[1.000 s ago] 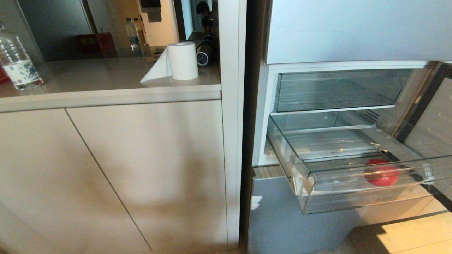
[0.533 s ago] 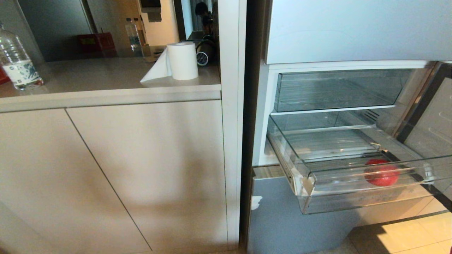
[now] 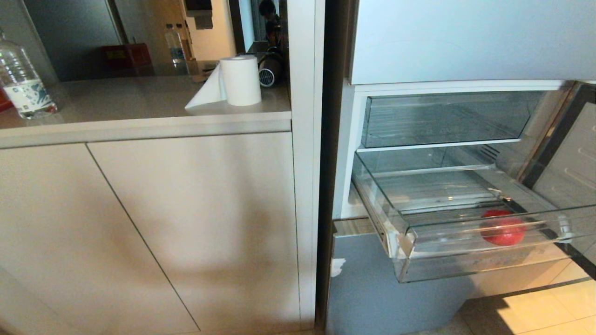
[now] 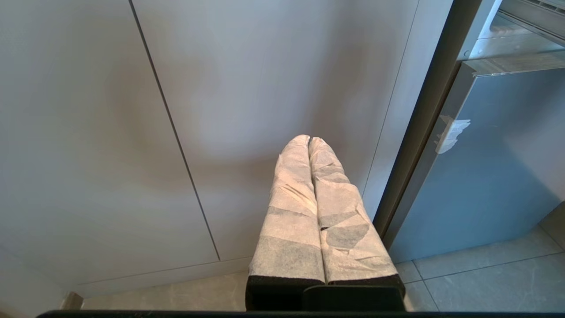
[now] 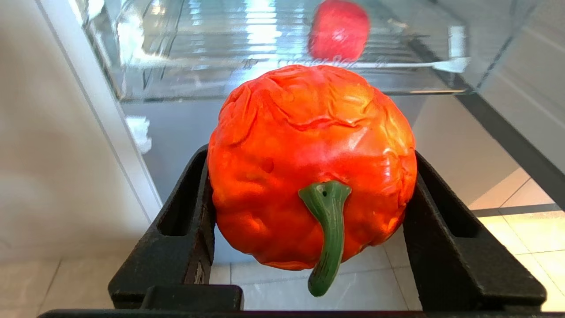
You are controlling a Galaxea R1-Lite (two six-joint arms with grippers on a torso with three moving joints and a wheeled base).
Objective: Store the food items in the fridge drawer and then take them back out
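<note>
The clear fridge drawer stands pulled out, with torn white tape on the grey panel below it. One round red food item lies on its ribbed floor toward the right. In the right wrist view my right gripper is shut on the other food item, an orange-red wrinkled fruit with a green stem. It hangs below and in front of the drawer, and the red fruit shows through the drawer's clear front. My left gripper is shut and empty, parked facing the cabinet doors. Neither arm shows in the head view.
A second clear drawer sits closed above the open one. The grey fridge door panel is below it. On the counter to the left stand a paper roll and a water bottle. Tiled floor lies below.
</note>
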